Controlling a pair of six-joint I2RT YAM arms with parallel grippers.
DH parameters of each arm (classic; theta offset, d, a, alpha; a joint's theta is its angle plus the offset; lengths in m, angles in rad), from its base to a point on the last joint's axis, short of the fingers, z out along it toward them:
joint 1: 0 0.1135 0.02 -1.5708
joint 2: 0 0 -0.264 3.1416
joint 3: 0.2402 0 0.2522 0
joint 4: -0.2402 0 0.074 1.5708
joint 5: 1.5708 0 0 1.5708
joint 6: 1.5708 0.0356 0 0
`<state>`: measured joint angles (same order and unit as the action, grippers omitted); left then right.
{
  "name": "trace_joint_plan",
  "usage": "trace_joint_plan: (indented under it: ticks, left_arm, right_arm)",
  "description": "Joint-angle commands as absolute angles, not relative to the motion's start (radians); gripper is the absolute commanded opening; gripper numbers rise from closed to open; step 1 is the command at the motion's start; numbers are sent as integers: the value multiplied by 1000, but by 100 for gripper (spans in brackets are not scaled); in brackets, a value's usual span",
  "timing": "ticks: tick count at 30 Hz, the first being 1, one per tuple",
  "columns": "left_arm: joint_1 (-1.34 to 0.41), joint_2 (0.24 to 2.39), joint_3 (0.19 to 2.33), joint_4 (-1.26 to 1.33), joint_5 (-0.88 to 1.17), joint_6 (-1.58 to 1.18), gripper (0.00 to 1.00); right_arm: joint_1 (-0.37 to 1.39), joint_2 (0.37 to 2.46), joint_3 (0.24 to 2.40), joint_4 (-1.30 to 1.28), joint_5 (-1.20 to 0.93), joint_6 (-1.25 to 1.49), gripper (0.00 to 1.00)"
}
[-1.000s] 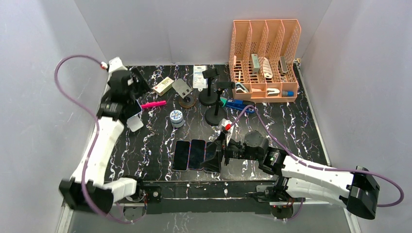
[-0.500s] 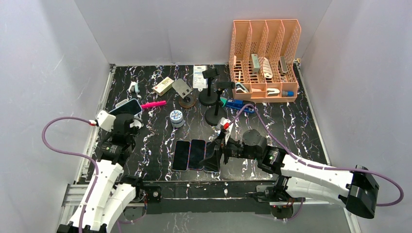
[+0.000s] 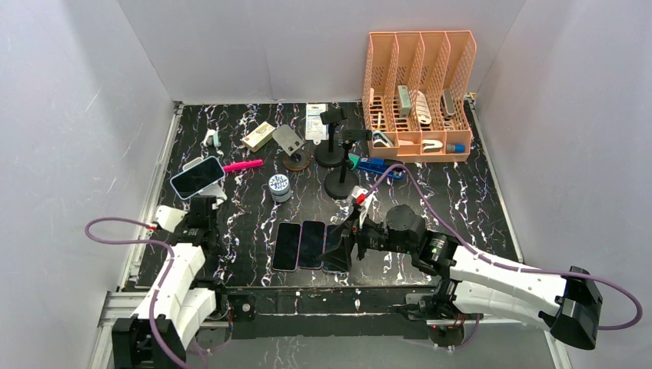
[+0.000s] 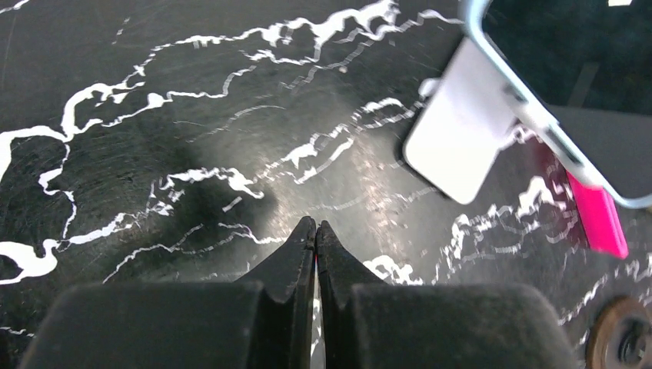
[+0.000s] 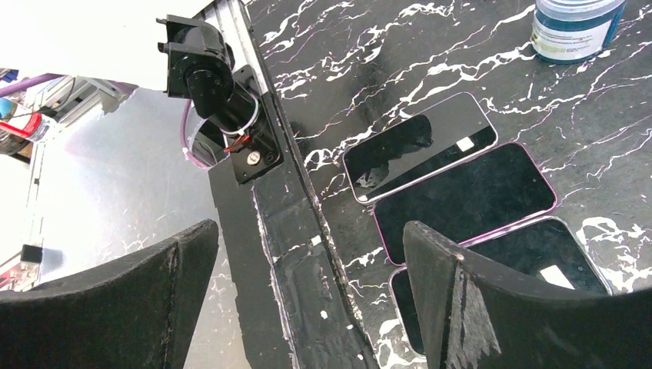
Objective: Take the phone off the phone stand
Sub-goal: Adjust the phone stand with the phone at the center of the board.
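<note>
A phone [image 3: 197, 176] in a pale blue case leans on a white phone stand [image 3: 214, 194] at the table's left side. In the left wrist view the phone [image 4: 573, 73] and the stand [image 4: 461, 138] fill the upper right. My left gripper [image 3: 202, 207] sits just on the near side of the stand, apart from it. It [image 4: 315, 227] is shut with nothing between its fingertips. My right gripper [image 3: 344, 244] hangs open over the near edge, beside three phones [image 5: 461, 196] lying flat side by side. It [image 5: 311, 227] holds nothing.
A pink marker [image 3: 244, 164] lies right of the stand. A blue-lidded jar [image 3: 279, 187], two black stands [image 3: 332, 142] and small boxes occupy the middle. An orange file organiser [image 3: 419, 84] stands at the back right. Grey walls enclose the table.
My left arm has pulled back from over the phone toward the near edge, and its gripper has gone from open to shut. The phone stays on its stand. The right arm barely moved.
</note>
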<state>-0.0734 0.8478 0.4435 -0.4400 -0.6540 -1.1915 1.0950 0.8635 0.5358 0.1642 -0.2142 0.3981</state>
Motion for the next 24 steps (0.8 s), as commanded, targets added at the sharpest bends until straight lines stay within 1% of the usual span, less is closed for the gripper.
trace_joint_plan:
  ticks: [1, 8, 15, 24]
  left_arm:
    - [44, 863, 383, -313, -596, -1263, 0]
    - [124, 913, 262, -78, -535, -1324, 0]
    - [132, 1000, 149, 208, -572, -1395, 0]
    - [133, 1212, 119, 466, -537, -1422, 0]
  right_arm:
    - [1095, 829, 585, 137, -188, 384, 97]
    - [1094, 824, 576, 137, -173, 375, 97]
    - [1095, 826, 581, 119, -159, 358, 97]
    - [1095, 815, 569, 100, -144, 359, 97]
